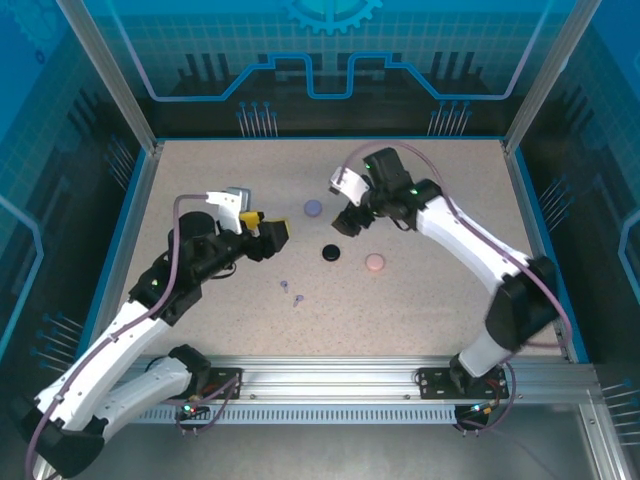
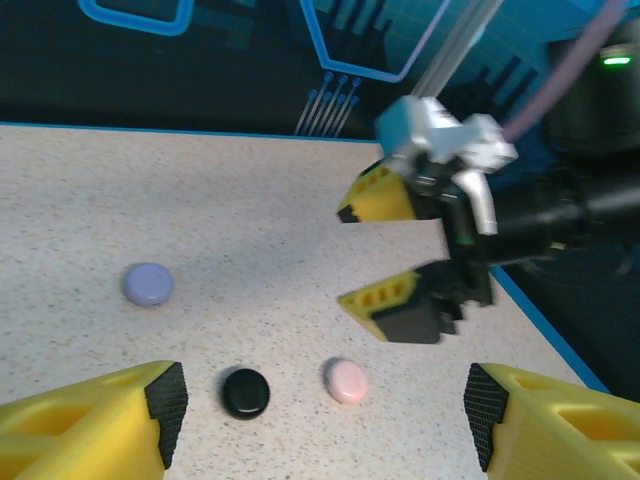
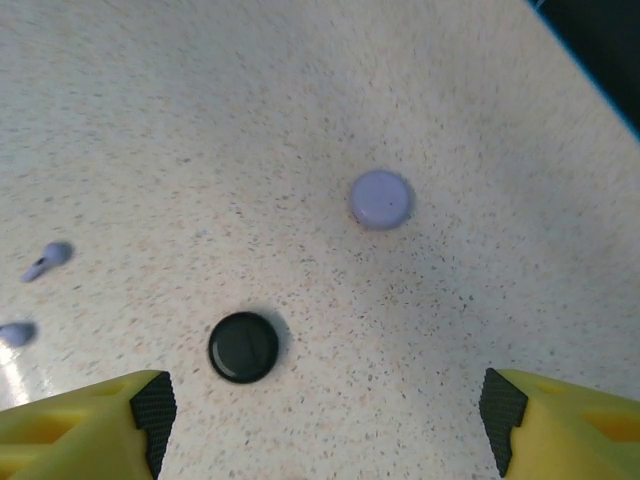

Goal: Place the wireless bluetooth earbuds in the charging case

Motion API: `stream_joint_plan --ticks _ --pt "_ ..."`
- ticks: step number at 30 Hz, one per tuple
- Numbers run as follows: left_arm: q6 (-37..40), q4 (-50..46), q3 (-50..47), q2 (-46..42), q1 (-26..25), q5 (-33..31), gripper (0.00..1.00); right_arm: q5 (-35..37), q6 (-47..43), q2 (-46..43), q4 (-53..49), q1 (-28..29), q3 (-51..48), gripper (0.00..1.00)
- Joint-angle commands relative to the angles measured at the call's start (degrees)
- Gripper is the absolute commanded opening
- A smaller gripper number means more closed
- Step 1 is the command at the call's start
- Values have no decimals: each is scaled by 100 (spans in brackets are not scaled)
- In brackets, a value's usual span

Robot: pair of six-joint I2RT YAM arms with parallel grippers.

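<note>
Three round charging cases lie mid-table: lilac [image 1: 313, 208], black [image 1: 331, 253] and pale pink [image 1: 375, 263]. All look closed. Two tiny lilac earbuds [image 1: 284, 285] [image 1: 297, 298] rest on the table nearer the front, left of the black case. My left gripper [image 1: 266, 228] hovers open and empty to the left of the cases, facing the black case [image 2: 245, 392] and pink case [image 2: 346, 380]. My right gripper [image 1: 347, 222] is open and empty well above the table between the lilac case [image 3: 380, 198] and black case [image 3: 243, 347]. The earbuds [image 3: 48, 258] sit at its far left.
The speckled table is ringed by a blue rim [image 1: 528, 215] and aluminium posts. The two grippers face each other closely; the right gripper's yellow fingers [image 2: 392, 303] fill the upper right of the left wrist view. The lilac case [image 2: 148, 284] lies apart at left.
</note>
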Motion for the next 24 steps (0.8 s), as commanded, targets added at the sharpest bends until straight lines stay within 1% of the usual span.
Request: stream_joint_plan --ticks 1,3,6,8,11,12,16,19,22,24 --pt "223 -149 -87 -217 108 -327 78 174 657 992 -665 -129 839 83" --pt "274 -216 -76 -270 128 -355 79 283 855 1667 -821 -164 1432 84" --pt "320 -252 -78 -290 163 -365 80 249 1039 2584 -1162 -159 2415 85" --pt "345 -246 -86 -274 180 -352 80 165 922 3117 -1402 -120 3049 86" --pt "382 -262 -86 -277 199 -343 80 244 595 3738 -1673 -47 3844 89" --pt "390 -271 -93 -282 212 -352 80 253 598 4093 -1860 -66 4195 90" --pt "391 -245 -129 -291 234 -361 80 377 1097 4952 -2620 -77 5511 90" --pt "400 -217 -146 -291 260 -370 81 531 1711 5180 -2731 -60 5789 90" --pt "411 -201 -154 -266 270 -358 81 365 2263 5170 -2498 -47 5560 91" --pt "413 -192 -166 -248 278 -340 81 173 2447 5227 -2352 -24 5501 91"
